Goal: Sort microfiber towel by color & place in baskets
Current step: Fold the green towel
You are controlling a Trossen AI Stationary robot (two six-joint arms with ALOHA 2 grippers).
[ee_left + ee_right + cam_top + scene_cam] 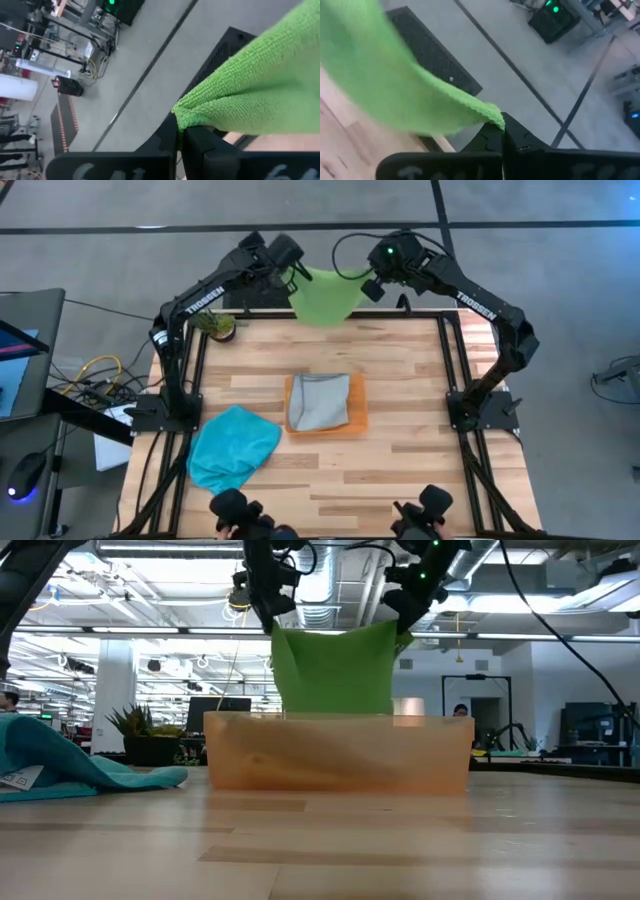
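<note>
Both arms are reaching over the far edge of the table [400, 430] and are holding a green towel [325, 295] up between them, well above the wood. The left gripper [296, 275] is pinching one upper corner of the cloth with its fingers [200, 145] closed tight on the fabric, and the right gripper [368, 283] is clamping the opposite upper corner in the same way, its fingers [492, 142] pressed together around the hem. In the low view the green towel [335, 670] is hanging spread between the two grips, its lower edge dropping behind the near wall of the orange tray [340, 755]. Seen from above, the orange tray [357, 420] is sitting near the middle of the table and is carrying a folded grey towel [320, 402] that is covering most of it. A teal towel [233, 446] is lying crumpled on the table toward the left arm's side, apart from the tray. A small potted plant [216, 326] is standing at the far corner of the table on the left arm's side.
</note>
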